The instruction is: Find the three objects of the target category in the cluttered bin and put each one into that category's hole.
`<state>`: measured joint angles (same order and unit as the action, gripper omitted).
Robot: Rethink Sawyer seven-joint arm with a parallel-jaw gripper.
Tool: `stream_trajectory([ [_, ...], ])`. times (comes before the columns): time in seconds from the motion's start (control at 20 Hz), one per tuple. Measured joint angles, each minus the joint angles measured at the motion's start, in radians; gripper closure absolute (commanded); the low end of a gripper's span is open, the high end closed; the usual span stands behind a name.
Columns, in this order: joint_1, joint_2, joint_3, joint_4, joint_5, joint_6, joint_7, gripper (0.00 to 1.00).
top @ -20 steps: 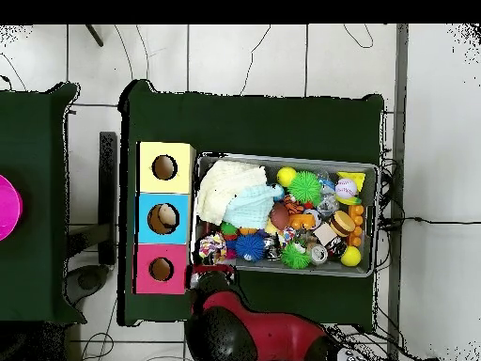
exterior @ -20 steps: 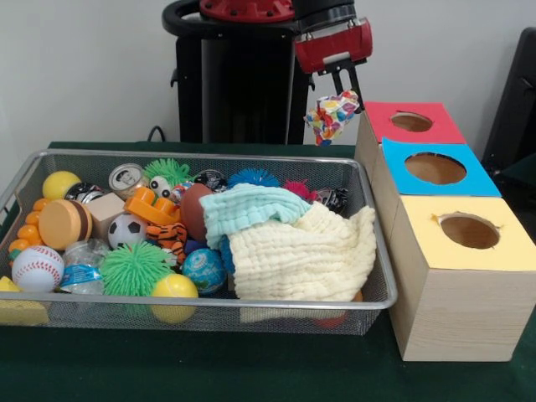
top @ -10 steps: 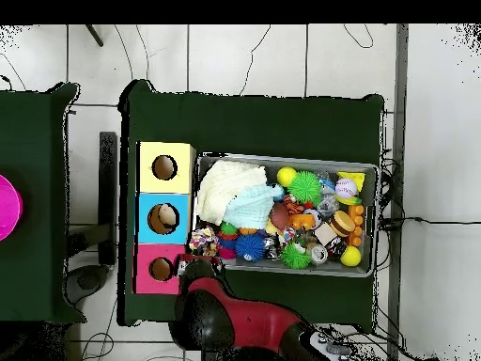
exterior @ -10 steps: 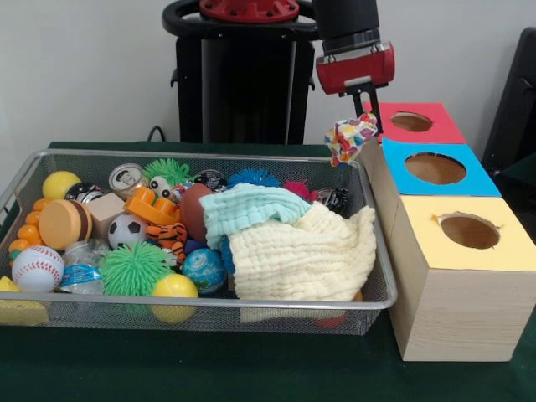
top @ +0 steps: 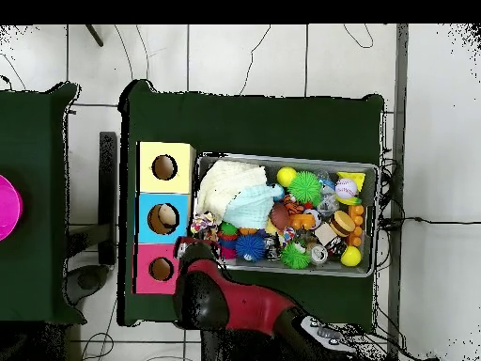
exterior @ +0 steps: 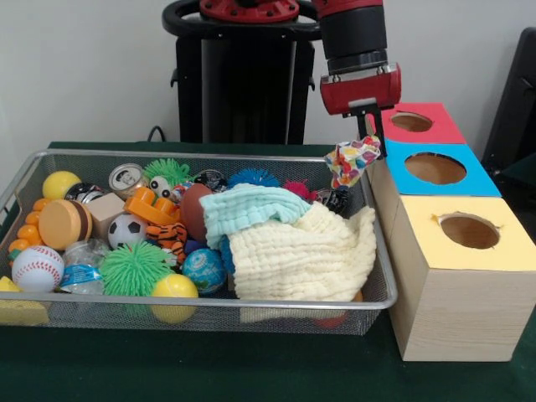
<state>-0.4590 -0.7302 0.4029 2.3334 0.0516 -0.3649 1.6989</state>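
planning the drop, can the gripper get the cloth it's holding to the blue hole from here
Probably yes: the gripper holds the cloth beside the blue hole, with nothing between them.

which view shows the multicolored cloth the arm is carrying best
The front view. There the multicolored cloth hangs in full below the gripper, at the bin's corner beside the blue-topped box. Overhead, the cloth is only a small patch next to the arm.
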Motion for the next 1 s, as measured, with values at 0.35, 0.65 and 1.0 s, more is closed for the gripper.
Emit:
stream_trajectory([
  [0.35, -0.026, -0.003, 0.009, -0.024, -0.002, 0.000, 0.000, 1.00],
  [0.65, -0.081, -0.031, 0.014, -0.025, -0.002, 0.000, 0.000, 1.00],
  [1.0, -0.118, -0.060, 0.017, -0.040, -0.002, 0.000, 0.000, 1.00],
])
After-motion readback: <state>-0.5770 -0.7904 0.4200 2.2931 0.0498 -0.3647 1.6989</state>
